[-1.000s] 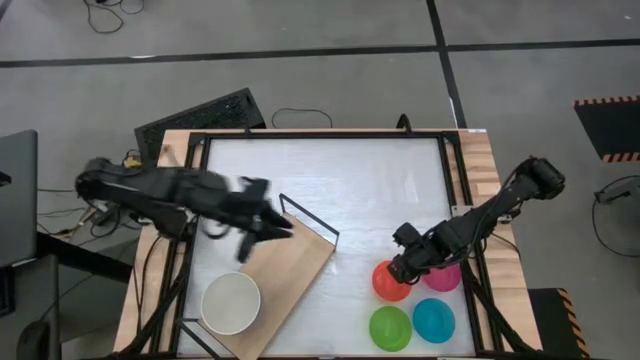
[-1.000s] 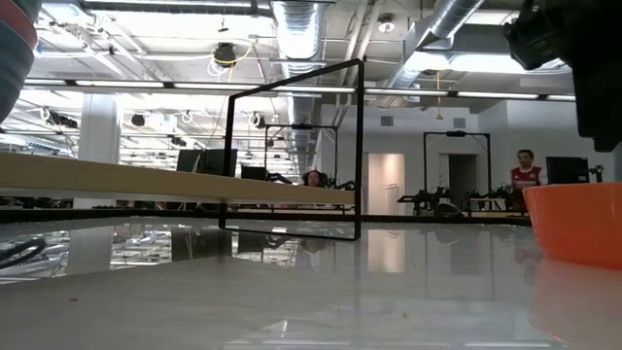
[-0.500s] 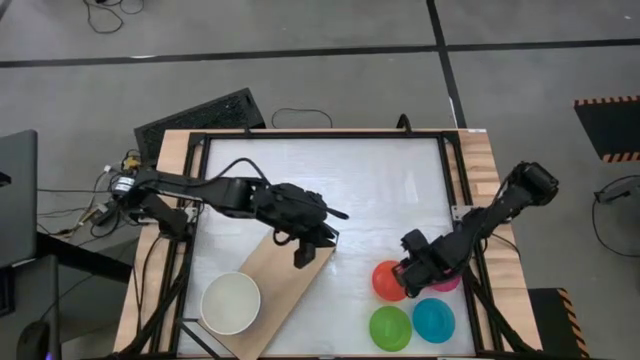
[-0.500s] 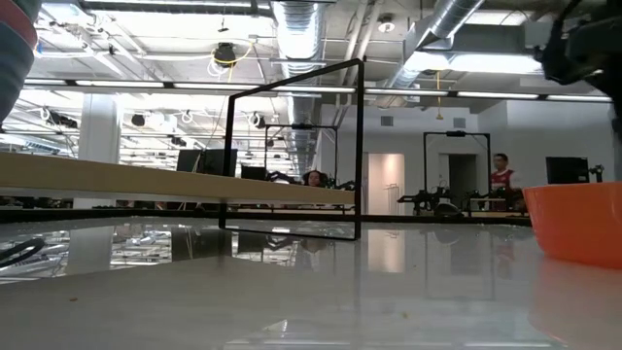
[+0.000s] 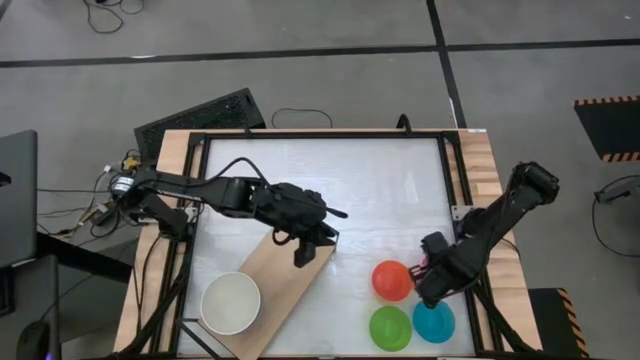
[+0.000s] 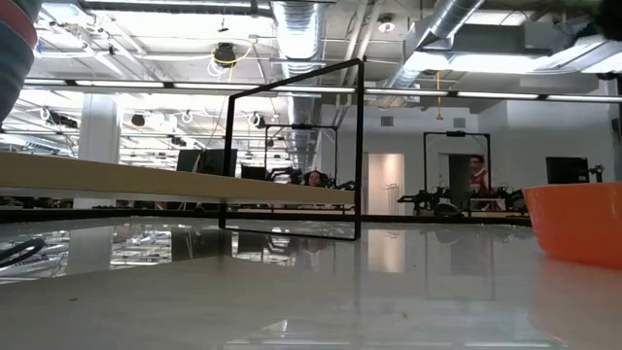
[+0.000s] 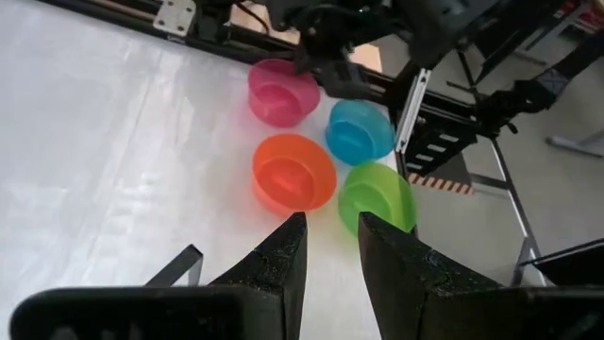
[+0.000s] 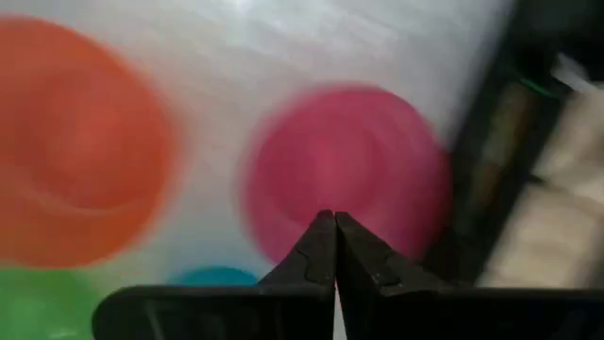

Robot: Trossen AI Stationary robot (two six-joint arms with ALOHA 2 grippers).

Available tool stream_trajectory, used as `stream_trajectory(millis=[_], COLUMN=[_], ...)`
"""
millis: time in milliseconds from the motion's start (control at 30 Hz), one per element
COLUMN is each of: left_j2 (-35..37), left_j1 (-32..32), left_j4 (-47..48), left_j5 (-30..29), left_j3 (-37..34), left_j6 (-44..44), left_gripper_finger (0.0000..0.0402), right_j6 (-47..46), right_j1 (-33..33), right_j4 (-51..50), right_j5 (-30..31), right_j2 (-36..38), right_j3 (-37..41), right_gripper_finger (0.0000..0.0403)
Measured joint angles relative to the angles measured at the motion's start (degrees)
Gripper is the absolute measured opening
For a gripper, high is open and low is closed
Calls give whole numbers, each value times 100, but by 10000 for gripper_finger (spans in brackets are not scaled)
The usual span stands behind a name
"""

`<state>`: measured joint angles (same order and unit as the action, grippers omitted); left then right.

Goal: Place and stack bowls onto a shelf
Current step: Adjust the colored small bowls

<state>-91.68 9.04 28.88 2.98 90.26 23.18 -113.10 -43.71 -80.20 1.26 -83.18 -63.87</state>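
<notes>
White tabletop [image 5: 330, 180] carried the shelf [image 5: 285, 280] at seven o'clock, a cream-white bowl [image 5: 231, 303] on its near end. At five o'clock sat red [image 5: 391, 280], lime green [image 5: 390, 327], cyan [image 5: 438, 322] and magenta [image 7: 281, 93] bowls. Left gripper [image 5: 303, 255] hovered over the shelf's far end — fingers slightly apart. Right gripper [image 8: 333, 247] — fingers together — hung above the magenta bowl.

No text, label, brand, number or sign can be read anywhere in these views: not on the tabletop, not on the arms, not in the hall beyond the table.
</notes>
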Motion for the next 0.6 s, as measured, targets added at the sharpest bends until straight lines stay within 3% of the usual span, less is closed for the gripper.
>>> stream_trajectory(millis=[100, 267, 600], left_j2=[0, 0, 0], left_j1=[-4, -48, -55], left_j4=[-7, 186, 487], left_j5=[287, 1147, 1003], left_j3=[0, 0, 0], left_j6=[-63, -278, -465], left_gripper_finger=[85, 84, 84], right_j6=[-204, -335, -357], right_j1=[-121, -184, 23], right_j4=[81, 926, 1799], right_j5=[-505, -576, -349], right_j2=[-55, -55, -57], right_j3=[187, 634, 784], right_gripper_finger=[24, 18, 21])
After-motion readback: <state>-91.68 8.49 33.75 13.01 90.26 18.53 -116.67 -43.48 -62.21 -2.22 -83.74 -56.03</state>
